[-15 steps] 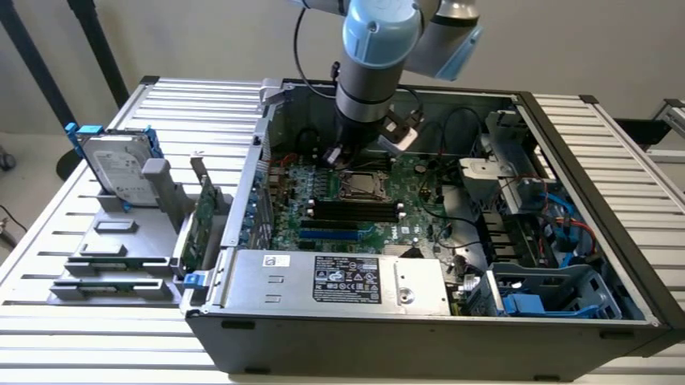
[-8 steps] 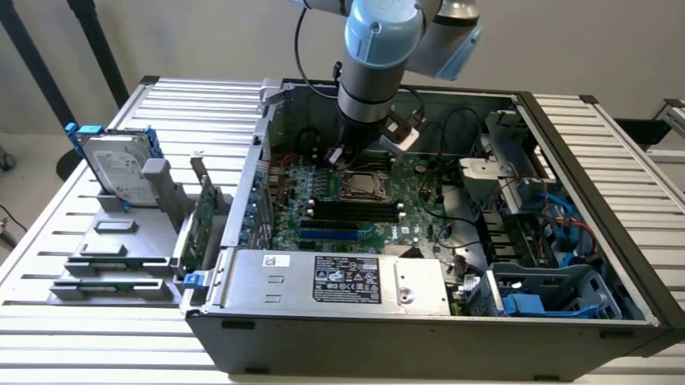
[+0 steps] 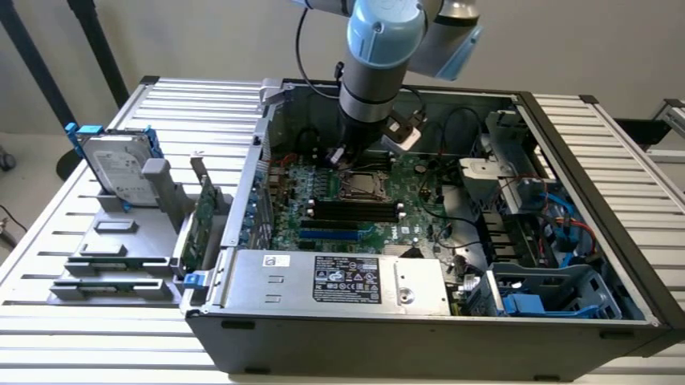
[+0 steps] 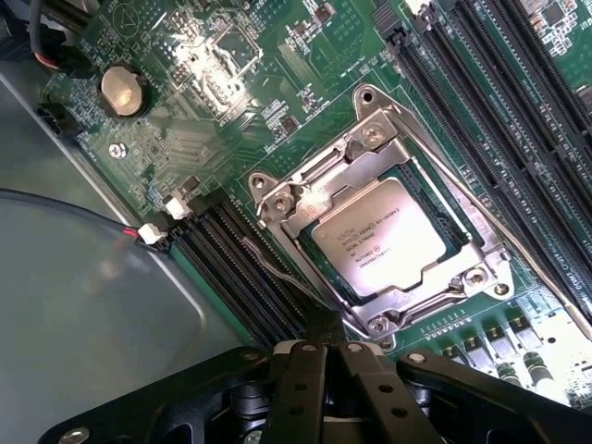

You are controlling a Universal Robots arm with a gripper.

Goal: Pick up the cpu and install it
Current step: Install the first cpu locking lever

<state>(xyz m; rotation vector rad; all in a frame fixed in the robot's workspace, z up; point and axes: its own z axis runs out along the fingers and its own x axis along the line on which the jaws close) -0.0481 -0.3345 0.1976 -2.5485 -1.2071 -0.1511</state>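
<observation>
Slatted metal tabletop (image 3: 64, 241) carries everything, with a pale wall behind it. Lying on it is an opened black computer case (image 3: 599, 200), its side off, so the green motherboard (image 3: 370, 212) faces up. A silver power supply box (image 3: 332, 281) sits along the case's near edge, and blue plastic drive brackets (image 3: 557, 293) fill the corner at the exterior view's right. Outside the case, toward the exterior view's left, a grey rack (image 3: 128, 241) props up a silver hard drive (image 3: 112, 172) in blue brackets. The robot arm (image 3: 374, 72) reaches down into the case from above. Its gripper (image 4: 326, 356) hangs just above the board with its jaws clenched together, holding nothing. The cpu (image 4: 384, 236) lies flat inside the metal-framed socket (image 4: 277, 203) on the motherboard, just beside the fingertips, between rows of black memory slots (image 4: 481, 111). A round coin battery (image 4: 123, 90) sits farther off on the board.
</observation>
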